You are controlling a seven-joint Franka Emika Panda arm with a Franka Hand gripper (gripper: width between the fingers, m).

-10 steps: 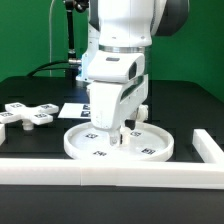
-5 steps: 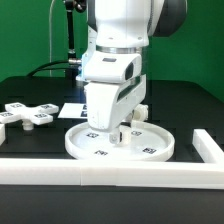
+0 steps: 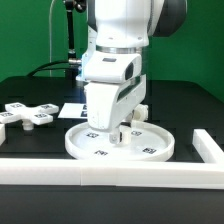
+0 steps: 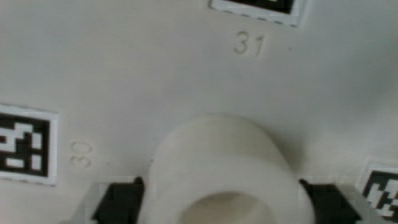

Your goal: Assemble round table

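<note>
Wrist view is showing the fingers (image 4: 118, 202) gripping the short post (image 4: 217, 160), one dark finger pressing at each side, with the rimmed disc (image 4: 107, 60) lying right behind it. Exterior view is showing that disc resting near the edge of the surface (image 3: 190, 110) closest to the camera, with the post standing at its middle. The post is already part of the disc, probably gripped to move the disc. The cross-shaped piece (image 3: 27, 115) is lying apart toward the exterior view's left edge, not yet fitted.

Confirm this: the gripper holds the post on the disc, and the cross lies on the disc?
No. The cross lies on the table, apart from the disc, as the exterior view shows. The gripper does hold the post on the disc.
</note>
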